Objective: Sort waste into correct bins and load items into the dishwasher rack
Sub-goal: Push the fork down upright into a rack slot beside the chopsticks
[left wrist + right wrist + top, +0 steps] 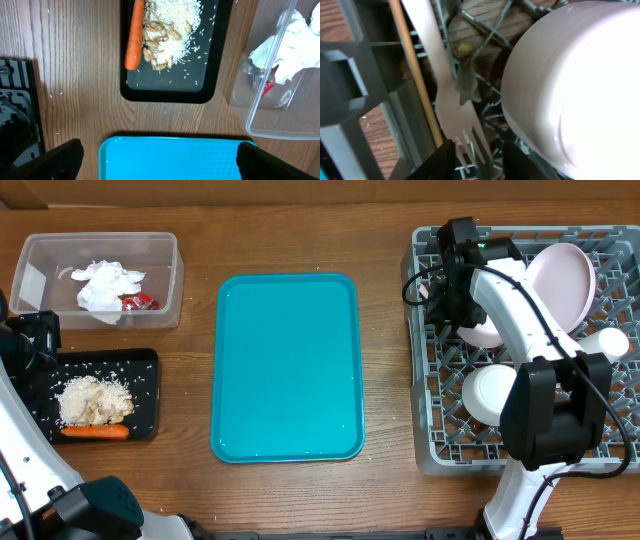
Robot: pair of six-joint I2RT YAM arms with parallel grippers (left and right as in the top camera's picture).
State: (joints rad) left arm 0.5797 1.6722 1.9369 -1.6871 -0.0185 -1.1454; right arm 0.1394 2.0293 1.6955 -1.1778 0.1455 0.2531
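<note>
Fork (451, 100) at right end effector (479, 162)
Lying in dishwasher rack (428, 420), tines inside part-open end effector, not clamped.

table (300, 230): wood, grainy, kinda satin | teal tray (288, 370): smooth glossy plastic | tub (165, 280): clear plastic | black tray (145, 415): matt | napkins (108, 283): crumpled paper | rack (440, 450): dull grey plastic | plate (560, 275): shiny white | fork (447, 95): matt plastic

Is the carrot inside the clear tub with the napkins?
No, the carrot lies on the black tray, beside the food scraps.
</note>
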